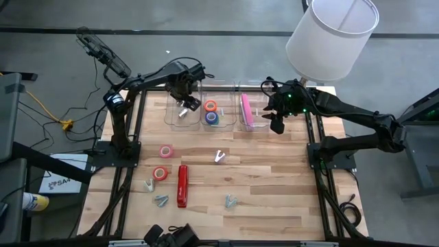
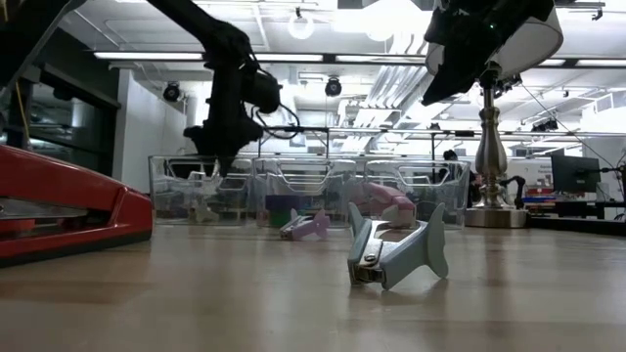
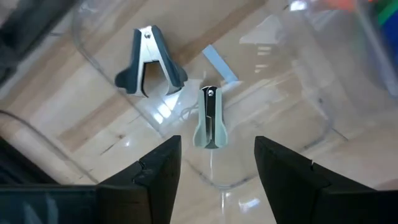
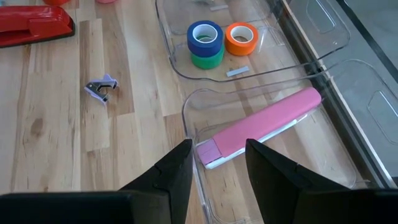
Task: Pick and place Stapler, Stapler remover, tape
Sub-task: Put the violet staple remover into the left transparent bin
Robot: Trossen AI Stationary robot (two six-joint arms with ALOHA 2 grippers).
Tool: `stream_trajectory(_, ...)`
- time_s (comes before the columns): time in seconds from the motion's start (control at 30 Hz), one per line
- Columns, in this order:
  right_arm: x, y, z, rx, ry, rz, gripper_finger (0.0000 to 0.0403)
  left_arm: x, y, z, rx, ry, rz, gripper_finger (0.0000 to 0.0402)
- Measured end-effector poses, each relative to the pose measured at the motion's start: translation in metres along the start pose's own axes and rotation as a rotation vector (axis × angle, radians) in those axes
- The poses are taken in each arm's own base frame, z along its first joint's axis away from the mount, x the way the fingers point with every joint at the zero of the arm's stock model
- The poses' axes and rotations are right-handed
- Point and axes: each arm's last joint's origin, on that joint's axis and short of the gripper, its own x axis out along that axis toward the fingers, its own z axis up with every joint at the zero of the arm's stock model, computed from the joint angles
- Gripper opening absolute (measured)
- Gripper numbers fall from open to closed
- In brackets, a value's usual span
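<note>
My left gripper [image 3: 217,149] is open above the left clear bin [image 1: 173,118]. A dark blue staple remover [image 3: 149,62] and a pale green one [image 3: 208,118] lie on that bin's floor. My right gripper [image 4: 217,155] is open above the right bin [image 1: 260,123], where a pink stapler [image 4: 258,127] lies flat. The middle bin [image 4: 283,59] holds blue [image 4: 205,34], green [image 4: 207,60] and orange tape rolls [image 4: 241,37]. On the table lie a red stapler [image 1: 182,185], a pink tape roll [image 1: 166,151], an orange-red roll [image 1: 160,173] and several staple removers, one [image 1: 219,157] near the middle.
The three clear bins stand in a row along the table's far side. A white lampshade [image 1: 333,34] on a lamp stand rises at the far right corner beside my right arm. Bare wood lies on the table's right half, near a staple remover [image 1: 230,201].
</note>
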Motion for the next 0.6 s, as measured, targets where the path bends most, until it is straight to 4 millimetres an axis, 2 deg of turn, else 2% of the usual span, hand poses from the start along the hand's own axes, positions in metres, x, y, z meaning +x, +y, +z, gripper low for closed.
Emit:
stream_trajectory(0.3, 0.0, 0.0, 0.0, 0.001, 0.004, 0.001, 0.014, -0.026, -0.002, 0.0, 0.011, 0.007, -0.031, 0.0199)
stream_trajectory(0.6, 0.0, 0.0, -0.003, 0.005, 0.026, 0.005, 0.014, -0.051, -0.025, -0.012, 0.06, -0.049, -0.053, 0.0199)
